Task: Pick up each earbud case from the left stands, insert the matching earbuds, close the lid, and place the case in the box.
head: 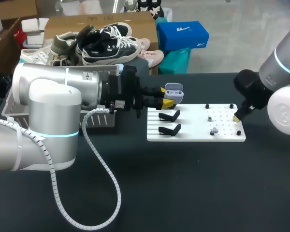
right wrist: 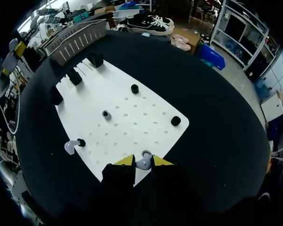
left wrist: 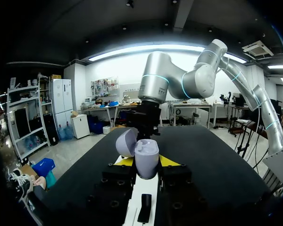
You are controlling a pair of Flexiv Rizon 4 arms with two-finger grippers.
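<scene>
My left gripper [head: 169, 101] is shut on a lavender earbud case [head: 173, 90], held above the far left corner of the white board [head: 198, 136]. In the left wrist view the case [left wrist: 146, 158] sits between the yellow tips with its lid [left wrist: 126, 142] swung open. Two black stands [head: 169, 116] on the board's left are bare. My right gripper [head: 237, 117] is down at the board's right edge. Its yellow tips [right wrist: 142, 161] close on a pale earbud [right wrist: 143, 164] from both sides. A second earbud [right wrist: 70, 146] rests by a peg nearer the stands.
Small black pegs [right wrist: 135, 88] dot the board. A grey slatted basket [right wrist: 78, 35] stands left of the board, partly behind my left arm [head: 63, 92]. A white ribbed cable [head: 106, 183] trails over the dark tabletop in front.
</scene>
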